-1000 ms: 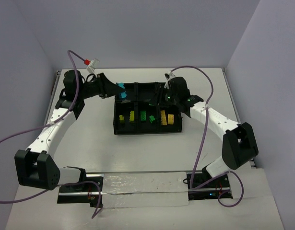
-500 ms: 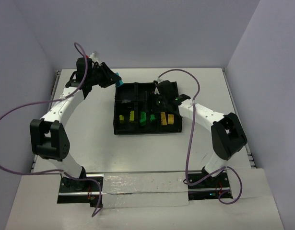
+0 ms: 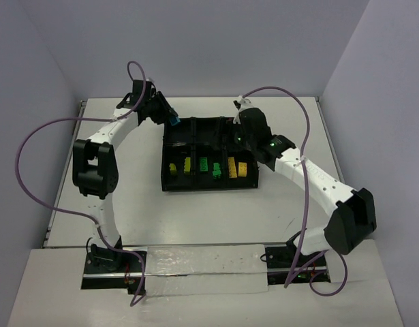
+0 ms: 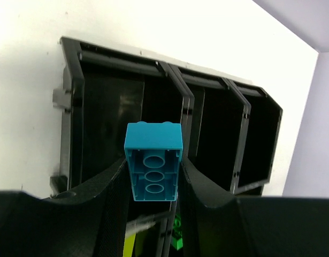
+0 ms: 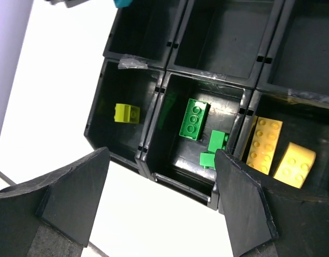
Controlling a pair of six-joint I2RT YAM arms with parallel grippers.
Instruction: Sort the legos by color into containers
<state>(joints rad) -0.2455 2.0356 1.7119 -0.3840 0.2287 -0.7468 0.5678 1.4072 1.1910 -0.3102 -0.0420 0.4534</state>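
My left gripper (image 4: 153, 163) is shut on a teal lego (image 4: 153, 160), studs away from the camera, above the back-left container of the black tray (image 4: 121, 58). The top view shows that lego (image 3: 174, 122) at the tray's (image 3: 209, 187) back-left corner. All three back containers look dark and bare. My right gripper (image 5: 160, 158) hangs open and holds nothing above the front row. That row holds two lime-yellow legos (image 5: 127, 113) on the left, green legos (image 5: 194, 119) in the middle, and yellow legos (image 5: 265, 142) on the right.
Purple cables (image 3: 32, 157) loop wide from both arms over the white table (image 3: 127, 197). Pale walls close in on the left, back and right. The right arm (image 3: 311, 177) reaches across the table's right side to the tray.
The right gripper has opened over the tray. The left arm has moved away from the left wall, while its teal lego has stayed near the tray's back-left corner.
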